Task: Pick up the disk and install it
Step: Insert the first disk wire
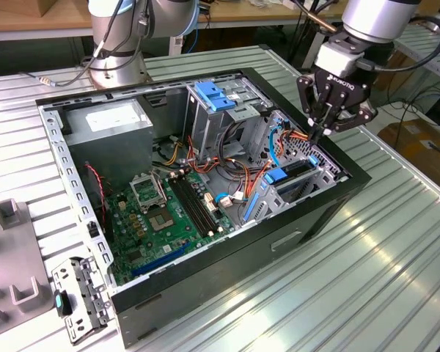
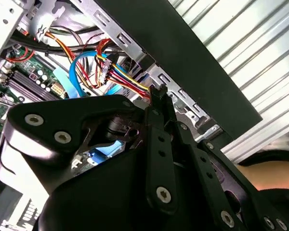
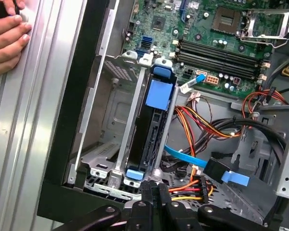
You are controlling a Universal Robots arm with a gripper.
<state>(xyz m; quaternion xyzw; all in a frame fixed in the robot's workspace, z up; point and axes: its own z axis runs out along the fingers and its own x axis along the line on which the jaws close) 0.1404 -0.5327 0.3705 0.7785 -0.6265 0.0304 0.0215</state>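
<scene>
Disk in bay (cables beside)

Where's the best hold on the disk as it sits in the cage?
Pinch the disk by its exposed narrow edge, across the thickness, coming in from the open side of the case. It stands on edge between the metal walls of the cage, so its flat faces are probably unreachable.

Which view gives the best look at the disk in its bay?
The first wrist view: the disk stands on edge in the drive cage, blue rail ends visible along its whole length. The exterior view shows it small, edge-on under the gripper. In the second wrist view the gripper's body blocks the bay, so I can't pick it out.
</scene>
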